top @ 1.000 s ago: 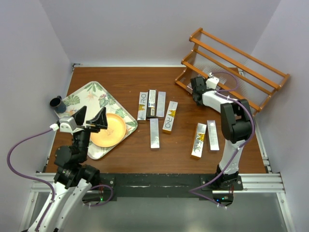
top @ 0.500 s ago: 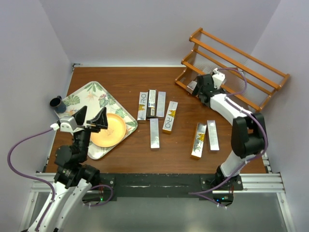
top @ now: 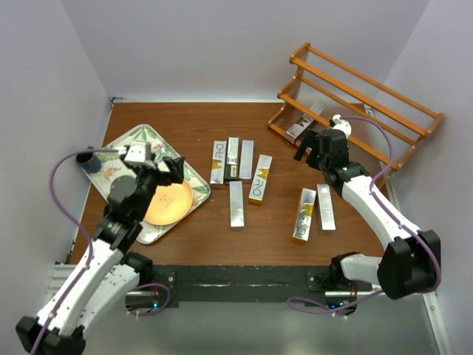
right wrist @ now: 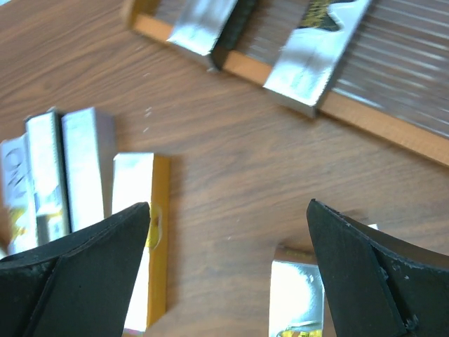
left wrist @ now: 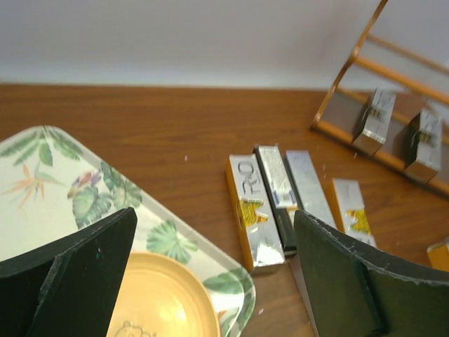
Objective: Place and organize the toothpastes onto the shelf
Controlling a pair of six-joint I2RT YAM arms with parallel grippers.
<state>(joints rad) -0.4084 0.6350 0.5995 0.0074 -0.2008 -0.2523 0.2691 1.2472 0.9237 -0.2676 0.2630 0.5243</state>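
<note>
Seven silver toothpastes lie on the table: three side by side (top: 233, 158), one gold-edged (top: 260, 179), one below them (top: 236, 204), and two at the right (top: 304, 214) (top: 325, 206). Two more cartons (right wrist: 203, 24) (right wrist: 316, 49) rest on the bottom tier of the orange wooden shelf (top: 355, 74). My right gripper (top: 307, 151) (right wrist: 229, 205) is open and empty over bare table, just in front of the shelf. My left gripper (top: 168, 171) (left wrist: 214, 217) is open and empty above the tray's right edge, left of the three cartons (left wrist: 270, 200).
A leaf-patterned tray (top: 126, 144) holds an orange plate (top: 174, 203) at the left. A dark cup (top: 89, 157) stands by the left wall. The shelf rail (right wrist: 365, 119) runs along the back right, by the wall.
My right gripper has drawn up from the shelf's bottom tier, leaving a carton there. My left arm has reached forward over the tray.
</note>
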